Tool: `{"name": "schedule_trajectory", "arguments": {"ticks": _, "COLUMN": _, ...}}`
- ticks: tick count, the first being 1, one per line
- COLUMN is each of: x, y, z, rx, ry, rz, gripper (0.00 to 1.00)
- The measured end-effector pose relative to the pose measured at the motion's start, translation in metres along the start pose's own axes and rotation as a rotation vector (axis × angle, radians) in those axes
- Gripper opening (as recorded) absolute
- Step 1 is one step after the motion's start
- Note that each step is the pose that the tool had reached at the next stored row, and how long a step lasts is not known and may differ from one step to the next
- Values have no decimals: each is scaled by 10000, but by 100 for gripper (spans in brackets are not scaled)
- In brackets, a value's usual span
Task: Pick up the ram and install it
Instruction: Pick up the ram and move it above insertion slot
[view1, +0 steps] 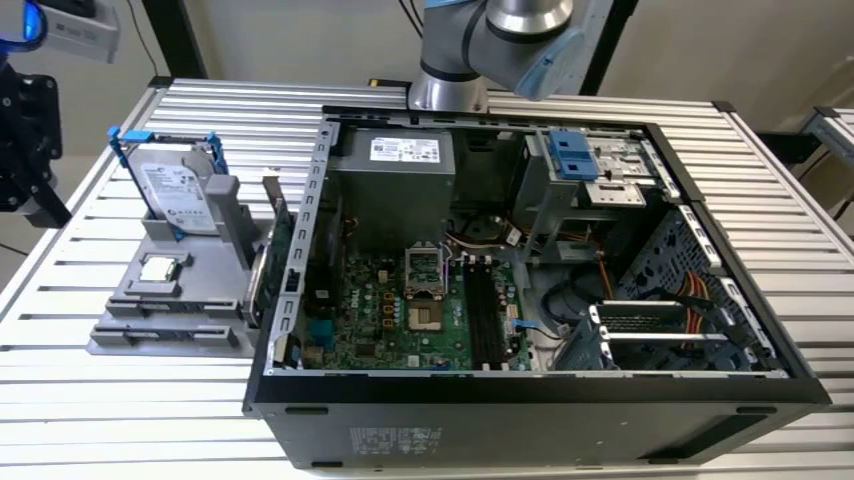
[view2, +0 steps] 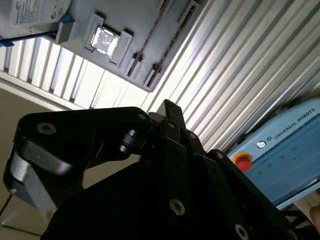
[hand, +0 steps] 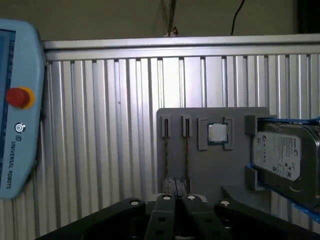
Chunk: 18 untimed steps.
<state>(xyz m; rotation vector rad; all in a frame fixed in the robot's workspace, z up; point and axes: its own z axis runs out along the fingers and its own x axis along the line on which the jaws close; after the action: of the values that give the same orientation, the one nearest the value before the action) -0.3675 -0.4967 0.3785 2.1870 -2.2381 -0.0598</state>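
The ram stands on edge in a grey holder on the exterior view's left, beside the open computer case. In the first wrist view two thin sticks of ram run edge-on across the holder; the second wrist view shows them as thin lines. My black gripper hangs off the table's edge on the exterior view's left, apart from the holder. Its fingertips sit together with nothing between them. Black motherboard slots lie inside the case.
On the holder also sit a silver hard drive in a blue frame and a small square processor chip. A blue teach pendant with a red button lies on the slatted metal table. The arm's base stands behind the case.
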Motion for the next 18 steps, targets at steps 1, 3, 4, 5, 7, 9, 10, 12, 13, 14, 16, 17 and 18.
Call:
{"name": "schedule_trajectory", "arguments": {"ticks": 1, "x": 0, "y": 0, "z": 0, "rx": 1, "ry": 6, "rz": -165, "gripper": 0}}
{"name": "schedule_trajectory", "arguments": {"ticks": 3, "x": 0, "y": 0, "z": 0, "rx": 4, "ry": 18, "rz": -485, "gripper": 0}}
{"name": "schedule_trajectory", "arguments": {"ticks": 4, "x": 0, "y": 0, "z": 0, "rx": 6, "ry": 23, "rz": -644, "gripper": 0}}
{"name": "schedule_trajectory", "arguments": {"ticks": 5, "x": 0, "y": 0, "z": 0, "rx": 9, "ry": 28, "rz": -804, "gripper": 0}}
{"name": "schedule_trajectory", "arguments": {"ticks": 7, "x": 0, "y": 0, "z": 0, "rx": 13, "ry": 39, "rz": -1123, "gripper": 0}}
{"name": "schedule_trajectory", "arguments": {"ticks": 9, "x": 0, "y": 0, "z": 0, "rx": 14, "ry": 48, "rz": -1396, "gripper": 0}}
{"name": "schedule_trajectory", "arguments": {"ticks": 10, "x": 0, "y": 0, "z": 0, "rx": 14, "ry": 49, "rz": -1420, "gripper": 0}}
{"name": "schedule_trajectory", "arguments": {"ticks": 12, "x": 0, "y": 0, "z": 0, "rx": 13, "ry": 50, "rz": -1429, "gripper": 0}}
{"name": "schedule_trajectory", "arguments": {"ticks": 13, "x": 0, "y": 0, "z": 0, "rx": 13, "ry": 50, "rz": -1432, "gripper": 0}}
{"name": "schedule_trajectory", "arguments": {"ticks": 14, "x": -1, "y": -2, "z": 1, "rx": 14, "ry": 50, "rz": -1431, "gripper": 0}}
{"name": "schedule_trajectory", "arguments": {"ticks": 16, "x": -1, "y": -11, "z": 1, "rx": 12, "ry": 51, "rz": -1426, "gripper": 0}}
{"name": "schedule_trajectory", "arguments": {"ticks": 17, "x": -1, "y": -17, "z": 2, "rx": 13, "ry": 51, "rz": -1420, "gripper": 0}}
{"name": "schedule_trajectory", "arguments": {"ticks": 18, "x": -1, "y": -24, "z": 3, "rx": 15, "ry": 49, "rz": -1412, "gripper": 0}}
